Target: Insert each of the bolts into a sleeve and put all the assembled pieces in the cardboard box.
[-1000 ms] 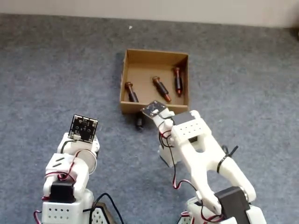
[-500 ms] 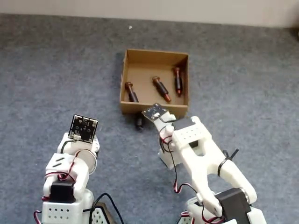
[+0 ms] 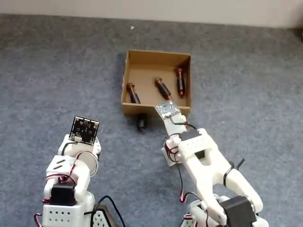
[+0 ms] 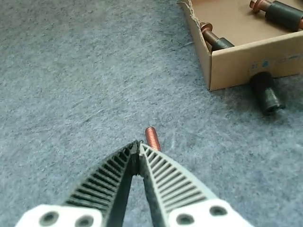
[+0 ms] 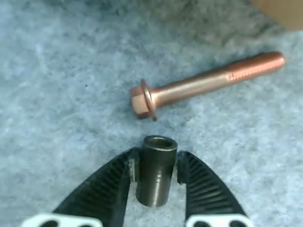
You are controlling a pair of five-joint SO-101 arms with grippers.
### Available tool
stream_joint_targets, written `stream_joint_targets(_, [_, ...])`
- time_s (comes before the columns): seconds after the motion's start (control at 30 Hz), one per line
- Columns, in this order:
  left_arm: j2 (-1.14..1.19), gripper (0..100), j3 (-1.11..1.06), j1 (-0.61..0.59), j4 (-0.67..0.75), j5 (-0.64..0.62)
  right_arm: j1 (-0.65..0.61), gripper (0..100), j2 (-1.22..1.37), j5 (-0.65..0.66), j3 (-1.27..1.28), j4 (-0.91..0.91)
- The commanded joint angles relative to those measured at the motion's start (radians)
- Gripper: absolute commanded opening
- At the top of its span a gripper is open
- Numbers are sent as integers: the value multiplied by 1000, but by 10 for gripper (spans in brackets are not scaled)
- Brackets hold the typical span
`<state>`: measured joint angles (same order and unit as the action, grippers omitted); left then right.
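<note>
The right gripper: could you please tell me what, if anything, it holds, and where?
The right gripper is still closing on a dark cylindrical sleeve across its sides, near mid-length.

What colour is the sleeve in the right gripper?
Black; the sleeve shows best in the right wrist view.

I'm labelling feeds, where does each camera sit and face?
High view: fixed overhead, looking down at the cardboard box; both arms show.
Left wrist view: on the left arm, facing past the shut left claw toward a bolt tip.
Right wrist view: on the right arm, facing past the right claw and the sleeve between its fingers toward a bolt.
Shared: high and left wrist both show the box and a loose sleeve.
</note>
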<state>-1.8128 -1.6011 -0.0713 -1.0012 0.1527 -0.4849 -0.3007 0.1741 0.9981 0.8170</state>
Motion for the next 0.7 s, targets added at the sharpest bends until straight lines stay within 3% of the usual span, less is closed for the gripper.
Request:
stream_joint_targets(0.0, [-7,5,2,-12,25,12,1,73,4,-8,38,-51])
stream_joint_targets(0.13, [-7,6,2,-12,25,12,22,0,-8,-9,50,-44])
stream_joint_targets(0.23, [-7,6,2,-12,25,12,93,3,-65,-15,31,24])
stream_joint_targets(0.43, [-7,7,2,-12,25,12,271,3,-397,-187,-12,102])
stream_joint_targets(0.67, [-7,7,2,-12,25,12,286,4,-774,-311,177,41])
